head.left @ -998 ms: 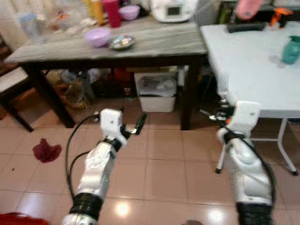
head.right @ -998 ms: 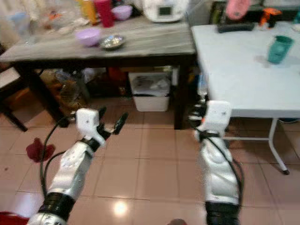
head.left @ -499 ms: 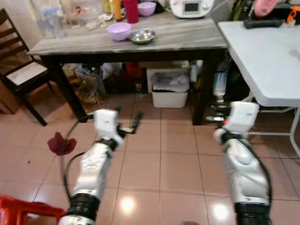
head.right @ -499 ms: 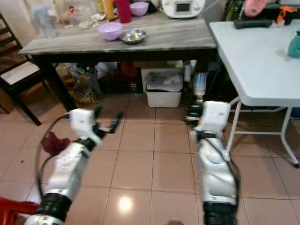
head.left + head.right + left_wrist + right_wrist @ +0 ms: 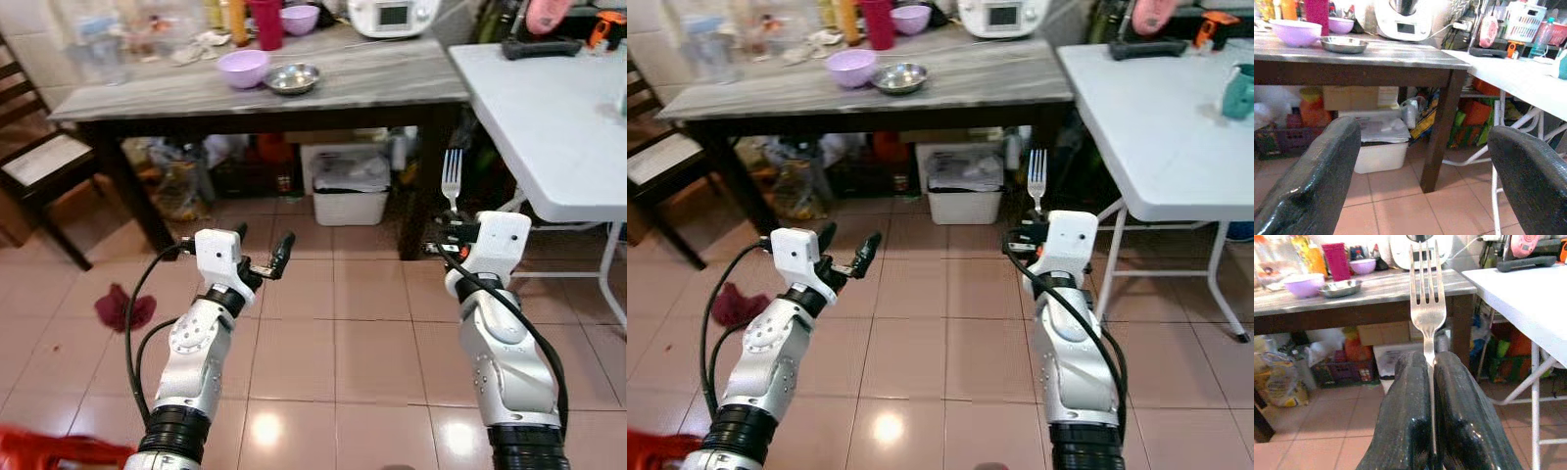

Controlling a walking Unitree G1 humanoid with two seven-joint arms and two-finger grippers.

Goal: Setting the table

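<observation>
Shiny metal fork (image 5: 1425, 303) with four thin prongs stands straight up, pinched tight between the bumpy black fingers (image 5: 1405, 421) of the right gripper (image 5: 1029, 230) above the smooth pink floor tiles (image 5: 362, 323). The left gripper (image 5: 263, 253) holds nothing, its fingers spread wide. No writing can be read.

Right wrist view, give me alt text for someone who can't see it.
The right gripper pinches a silver fork upright, tines up. Behind it, a dark wooden table carries a purple bowl and a metal dish.

Home kitchen: bowl-cluttered dining table (image 5: 392, 83).
</observation>
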